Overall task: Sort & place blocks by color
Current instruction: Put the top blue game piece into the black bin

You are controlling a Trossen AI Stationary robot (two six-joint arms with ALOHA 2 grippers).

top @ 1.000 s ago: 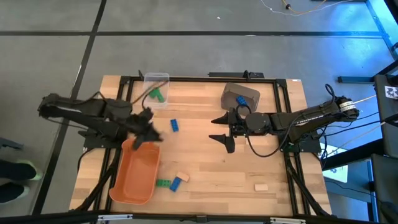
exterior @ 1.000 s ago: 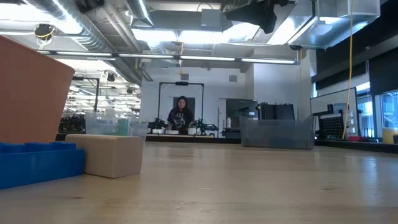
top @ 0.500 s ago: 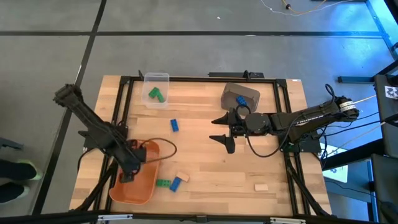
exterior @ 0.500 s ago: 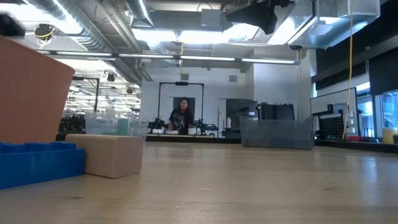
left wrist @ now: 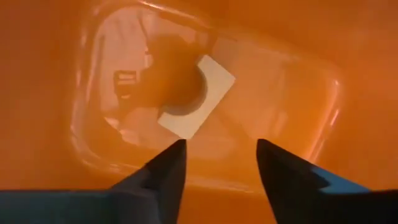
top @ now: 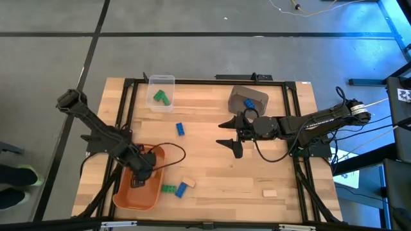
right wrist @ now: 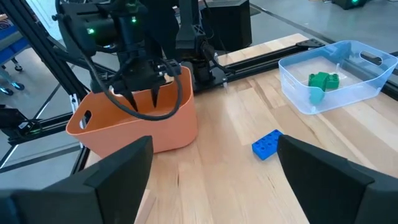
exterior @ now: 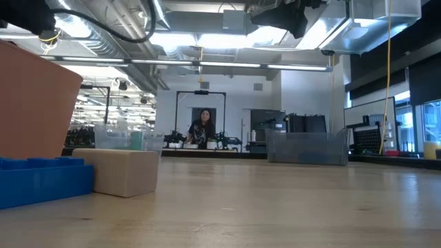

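Observation:
My left gripper [top: 141,176] hangs open inside the orange tub [top: 131,196], pointing down. A pale tan block [left wrist: 198,96] lies flat on the tub's floor just beyond its fingertips [left wrist: 221,146], touching neither. My right gripper [top: 227,135] waits open above mid-table with nothing between its fingers. A blue block [top: 181,129] lies on the table. Green [top: 168,188], blue [top: 182,189] and tan [top: 188,183] blocks sit beside the tub. Another tan block [top: 269,192] lies near the front right.
A clear bin [top: 160,83] at the far left holds green blocks [top: 160,97]. A dark grey bin [top: 248,99] at the far middle holds a blue block [top: 248,102]. Bare wood lies between the tub and the right arm. A person [exterior: 201,127] stands far behind the table.
My left gripper has swung from over the table's middle left toward the near edge and gone down into the orange tub, tipping from slanted to pointing almost straight down. The right arm has kept still.

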